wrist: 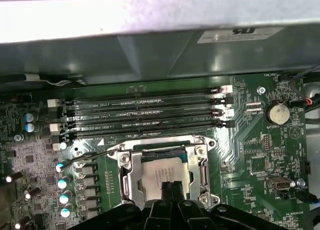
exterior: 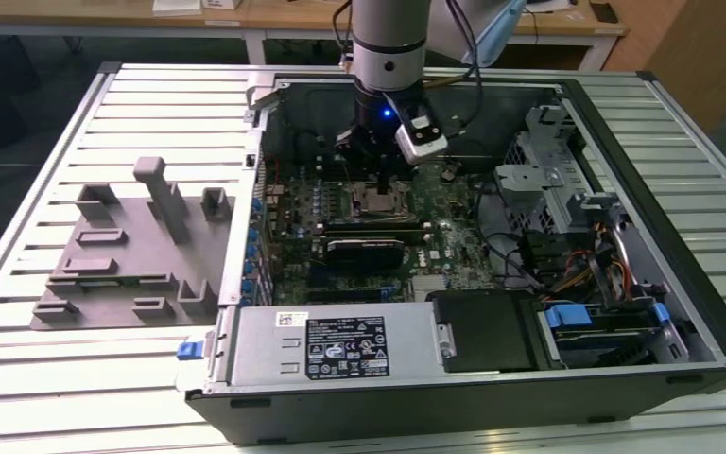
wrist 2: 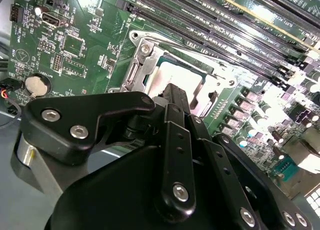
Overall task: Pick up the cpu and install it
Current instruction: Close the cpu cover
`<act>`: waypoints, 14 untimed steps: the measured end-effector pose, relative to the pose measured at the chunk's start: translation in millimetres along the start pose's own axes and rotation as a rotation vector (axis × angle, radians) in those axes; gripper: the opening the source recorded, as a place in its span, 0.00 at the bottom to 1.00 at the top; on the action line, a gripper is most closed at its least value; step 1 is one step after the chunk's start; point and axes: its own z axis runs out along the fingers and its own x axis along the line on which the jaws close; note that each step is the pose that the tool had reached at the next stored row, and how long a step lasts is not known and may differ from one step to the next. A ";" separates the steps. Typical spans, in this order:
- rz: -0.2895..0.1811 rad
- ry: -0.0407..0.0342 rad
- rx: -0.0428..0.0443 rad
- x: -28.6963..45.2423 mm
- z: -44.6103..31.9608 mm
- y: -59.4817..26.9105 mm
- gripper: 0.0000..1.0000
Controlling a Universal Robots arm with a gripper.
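Gripper [exterior: 373, 184] on a single robot arm, lowered from above into an open computer case [exterior: 464, 411] that lies on its side on a slatted metal table [exterior: 35, 397]. In both wrist views its two slim black fingertips are drawn together with only a hairline slit between them, and nothing is held between them [wrist: 171, 186] [wrist 2: 172, 90]. They sit directly over the cpu [wrist: 162, 171]. Whether the tips touch its top cannot be told.

The cpu is a small flat square chip with a pale, silver-grey metal top that catches the light, faint print on it, and a thin darker rim. It lies flat and level inside the silver socket frame [wrist: 127, 175] on the green motherboard [wrist: 250, 155], seen again in the second wrist view [wrist 2: 167, 74].

Just beside the socket run four long dark memory slots [wrist: 150, 115]. A round coin battery [wrist: 277, 112] sits farther off on the board.

In the exterior view, a grey moulded tray [exterior: 124, 270] rests on the table to the exterior view's left of the case, and a silver power supply [exterior: 337, 345] fills the near corner.
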 end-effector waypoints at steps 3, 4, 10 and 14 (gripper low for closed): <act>0.000 0.0001 0.0001 0.3 0.1 0.0 0.11; 0.000 0.0000 0.0000 0.9 0.2 -0.1 0.11; 0.000 -0.0002 -0.0003 5.9 2.6 -0.7 0.11; 0.000 0.0001 0.0001 10.5 4.7 -1.2 0.11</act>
